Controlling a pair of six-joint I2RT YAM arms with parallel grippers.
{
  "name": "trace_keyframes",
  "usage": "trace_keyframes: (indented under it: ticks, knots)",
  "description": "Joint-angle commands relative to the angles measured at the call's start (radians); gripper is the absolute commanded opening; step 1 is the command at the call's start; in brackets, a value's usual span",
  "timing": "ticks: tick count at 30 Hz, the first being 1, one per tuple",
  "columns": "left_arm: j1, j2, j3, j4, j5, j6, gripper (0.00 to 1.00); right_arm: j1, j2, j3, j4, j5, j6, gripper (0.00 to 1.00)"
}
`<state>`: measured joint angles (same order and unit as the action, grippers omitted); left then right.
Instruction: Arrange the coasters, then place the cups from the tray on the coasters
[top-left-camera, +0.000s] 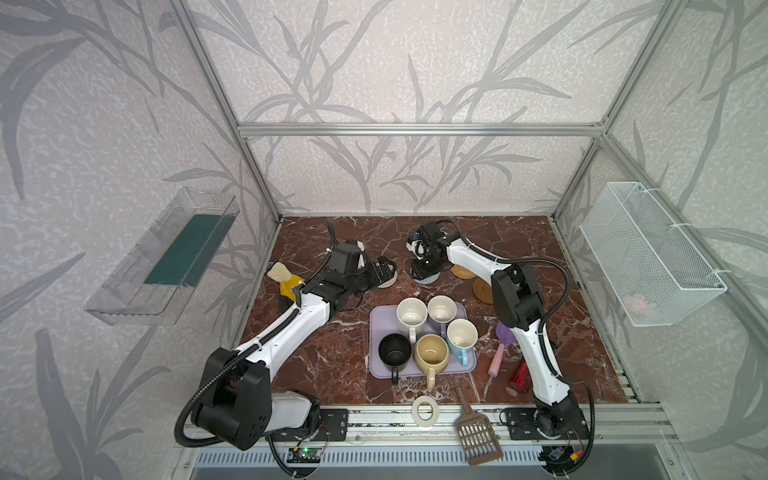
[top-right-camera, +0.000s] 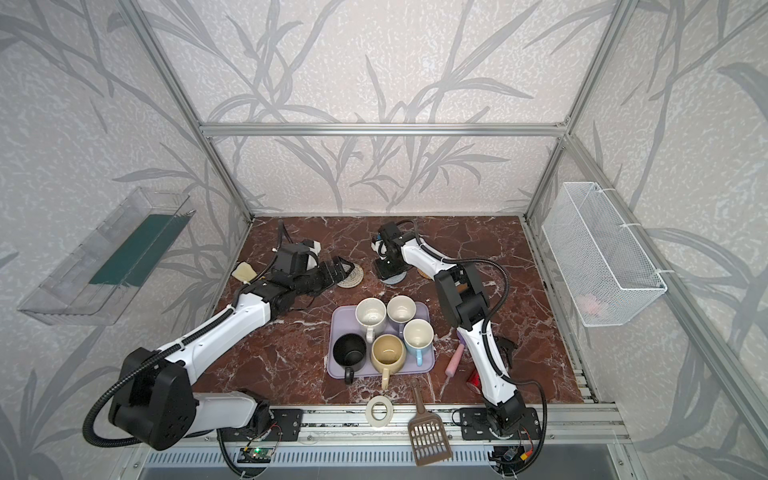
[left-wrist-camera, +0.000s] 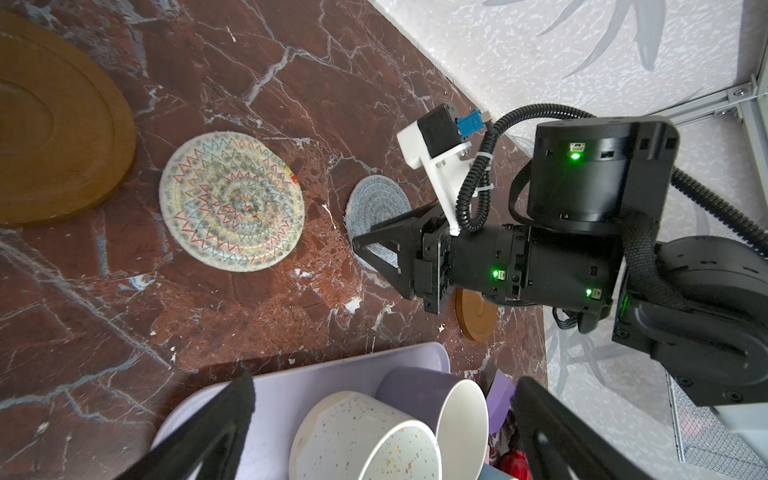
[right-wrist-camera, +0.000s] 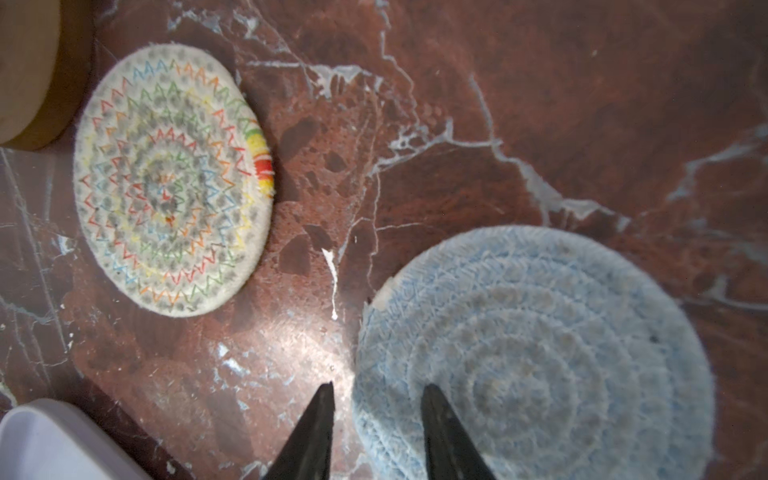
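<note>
- The right claw (right-wrist-camera: 376, 388) points down at the grey-blue woven coaster (right-wrist-camera: 536, 353). Its jaws stand a little apart and straddle the coaster's rim, with one fingertip (right-wrist-camera: 440, 428) over the weave and the other over bare marble. The coaster lies flat.
- The left claw (left-wrist-camera: 385, 383) is spread wide and holds nothing. In a top view it hovers well above the table by the white-beige woven coaster (top-left-camera: 388, 283), partly covering it.
- The coasters run across the far half of the tabletop (top-left-camera: 316, 365). A strip of bare marble separates the white-beige one from the grey-blue one.
- The tan rattan coaster (top-left-camera: 462, 272) sits just beside the right arm. A brown wooden coaster (top-left-camera: 483, 291) lies nearer the front, half under that arm.
- A second wooden coaster (left-wrist-camera: 54, 124) shows only in the wrist views, next to the white-beige one.
- The tray (top-left-camera: 380, 322) lies flat in the middle front, its far edge apart from the coaster row.
- All five cups stand upright on the tray and fill it:
  - white speckled cup (top-left-camera: 411, 312)
  - lavender cup (top-left-camera: 441, 309)
  - light blue cup (top-left-camera: 462, 334)
  - black cup (top-left-camera: 395, 353)
  - cream-yellow cup (top-left-camera: 432, 355)
- Open marble lies left of the tray, up to the left arm, and along the back wall.
- Right of the tray the room is tighter, with a pink-handled tool (top-left-camera: 500, 353) and a red object (top-left-camera: 519, 376) beside the right arm.
- A tape ring (top-left-camera: 425, 411) and a brown scoop (top-left-camera: 473, 432) lie at the front edge.
</note>
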<state>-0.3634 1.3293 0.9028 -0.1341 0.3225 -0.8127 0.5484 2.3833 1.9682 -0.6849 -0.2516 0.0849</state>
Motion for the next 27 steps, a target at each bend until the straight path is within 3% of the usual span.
trace_keyframes:
  ticks: [1,16,22,27]
  knots:
    - [-0.004,-0.008,0.018,0.019,0.002,-0.013,0.99,0.010,-0.024,-0.037,-0.074,-0.032,0.011,0.37]
    - [-0.012,-0.005,0.012,0.034,0.004,-0.028,0.99,0.011,0.035,0.102,-0.124,0.014,-0.010,0.39]
    - [-0.014,-0.017,0.007,0.041,-0.008,-0.035,0.99,0.012,-0.026,0.132,-0.107,0.014,-0.007,0.53]
    - [-0.012,-0.065,-0.051,0.122,-0.007,-0.087,0.99,-0.009,-0.054,0.304,-0.242,-0.005,-0.022,0.68]
